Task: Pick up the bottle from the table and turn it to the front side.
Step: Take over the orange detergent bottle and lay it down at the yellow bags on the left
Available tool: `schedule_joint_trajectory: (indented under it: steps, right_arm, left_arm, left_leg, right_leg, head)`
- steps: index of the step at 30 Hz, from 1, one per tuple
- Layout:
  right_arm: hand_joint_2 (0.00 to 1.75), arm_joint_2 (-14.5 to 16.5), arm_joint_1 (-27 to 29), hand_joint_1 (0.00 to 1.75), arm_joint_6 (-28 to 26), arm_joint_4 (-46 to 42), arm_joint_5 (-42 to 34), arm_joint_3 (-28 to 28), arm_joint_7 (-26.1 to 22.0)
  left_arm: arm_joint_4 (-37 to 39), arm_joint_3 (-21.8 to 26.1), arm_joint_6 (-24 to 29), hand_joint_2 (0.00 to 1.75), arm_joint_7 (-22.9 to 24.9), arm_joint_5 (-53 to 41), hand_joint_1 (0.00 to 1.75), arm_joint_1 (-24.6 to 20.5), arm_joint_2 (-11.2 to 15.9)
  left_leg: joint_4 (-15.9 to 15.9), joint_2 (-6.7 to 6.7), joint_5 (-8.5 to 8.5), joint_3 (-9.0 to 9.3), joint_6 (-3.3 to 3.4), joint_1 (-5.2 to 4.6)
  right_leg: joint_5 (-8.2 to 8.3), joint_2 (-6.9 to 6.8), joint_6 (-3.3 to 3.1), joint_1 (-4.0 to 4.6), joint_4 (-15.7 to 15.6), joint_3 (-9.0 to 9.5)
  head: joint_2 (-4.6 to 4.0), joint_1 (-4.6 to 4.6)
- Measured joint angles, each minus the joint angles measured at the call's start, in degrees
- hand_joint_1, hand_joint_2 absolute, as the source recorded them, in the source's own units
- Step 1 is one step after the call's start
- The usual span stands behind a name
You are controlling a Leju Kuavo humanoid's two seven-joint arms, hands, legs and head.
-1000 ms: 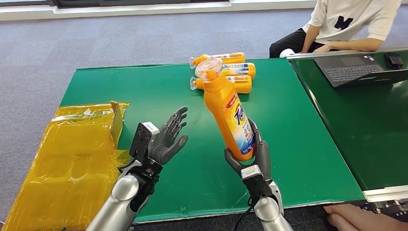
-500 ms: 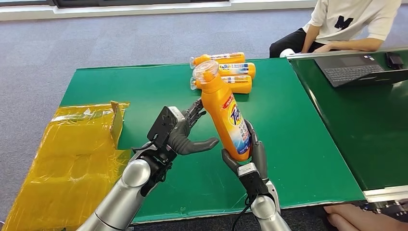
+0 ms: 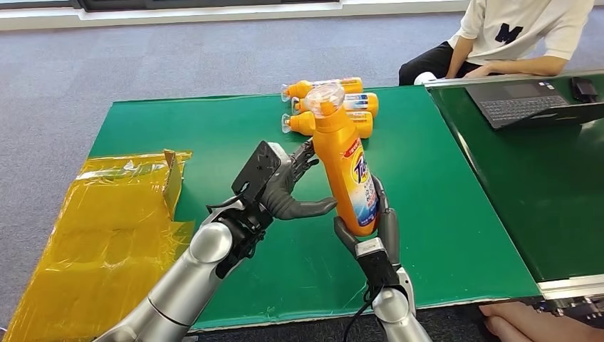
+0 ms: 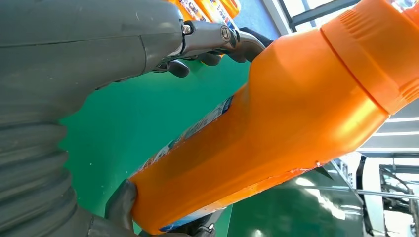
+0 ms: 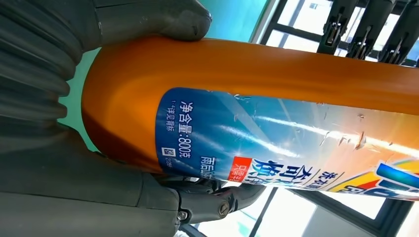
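Two hands engaged. Right hand (image 3: pixel 370 239) grasping detergent bottle (image 3: pixel 349 171) at base, lifted clear of green desk (image 3: pixel 441 185), near upright, label facing camera. Left hand (image 3: pixel 285 189) spread, thumb touching bottle side. Pickup done; final turn apparently pending. Three spare bottles (image 3: pixel 335 103) lying beyond.

Even, bright indoor light; soft, short shadows lie on the green table (image 3: pixel 214 128) in the head view. Wrist views show blown-out windows at the right of the frame and glare streaks across the bottle (image 5: pixel 276 133) label. Close surfaces appear slightly soft.
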Motion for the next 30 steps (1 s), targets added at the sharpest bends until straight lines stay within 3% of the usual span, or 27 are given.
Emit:
schedule_joint_trajectory:
  steps: [7, 21, 30]
  right_arm:
    - [1.75, 0.46, -0.14, 1.75, 0.08, 0.10, -0.17, -0.96, 0.34]
    - [1.75, 0.86, -1.77, 1.75, 0.00, 2.24, -1.27, -1.27, 0.23]
    - [1.75, 1.00, -2.08, 1.75, 0.00, 3.59, -1.57, -1.27, 0.20]
  left_arm:
    - [2.58, -2.87, -0.77, 1.75, 2.85, 3.66, 0.00, -3.45, -1.63]
    - [10.16, -6.35, -0.15, 1.75, 3.83, 7.95, 0.00, -8.24, -6.19]
    - [13.26, -7.00, 0.34, 1.75, 3.76, 8.52, 0.00, -9.52, -7.11]
  left_leg:
    - [0.00, 0.00, 0.00, -0.01, 0.00, -0.01]
    - [0.00, -0.02, 0.01, -0.01, 0.00, -0.02]
    - [0.00, -0.02, 0.01, -0.02, 0.00, -0.02]
  right_leg:
    - [0.00, 0.00, 0.00, -0.01, 0.00, 0.00]
    - [0.02, -0.01, 0.01, -0.02, 0.00, 0.01]
    - [0.01, -0.02, 0.02, -0.03, 0.01, 0.01]
  head:
    - [0.00, 0.00]
    - [0.00, 0.01]
    - [0.00, 0.01]
